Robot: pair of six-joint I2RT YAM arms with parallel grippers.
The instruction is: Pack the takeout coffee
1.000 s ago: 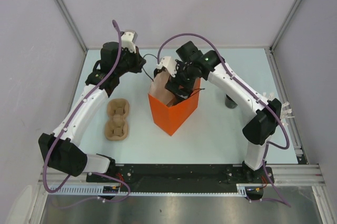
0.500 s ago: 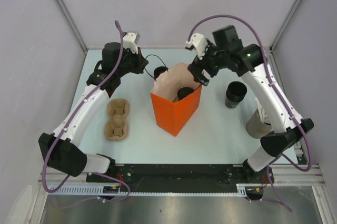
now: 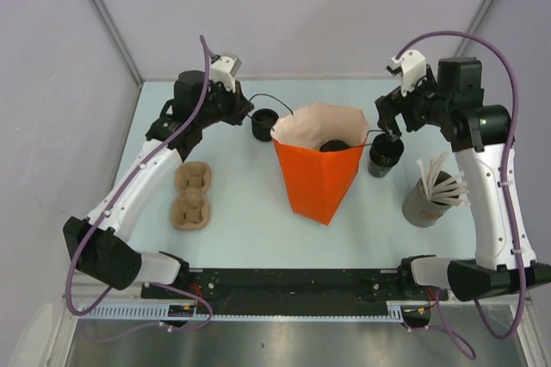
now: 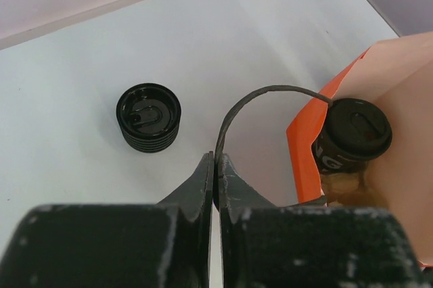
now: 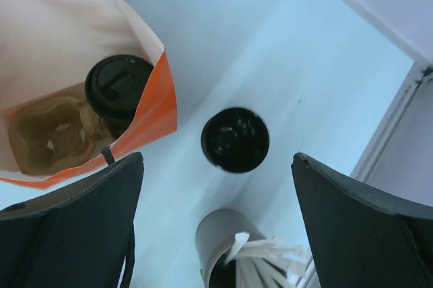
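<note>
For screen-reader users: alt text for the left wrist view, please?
The left gripper is shut on the thin black handle of an open orange bag, where a lidded black cup stands inside. A stack of black lids stands apart on the pale table, left of the bag.

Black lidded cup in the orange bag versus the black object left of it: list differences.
The bagged black lidded cup sits inside the orange paper bag; the stack of black lids left of the bag stands on the table. In the left wrist view, the bagged one shows white print on its side, the other ribs. Only the bagged one is a cup under a round black lid.
</note>
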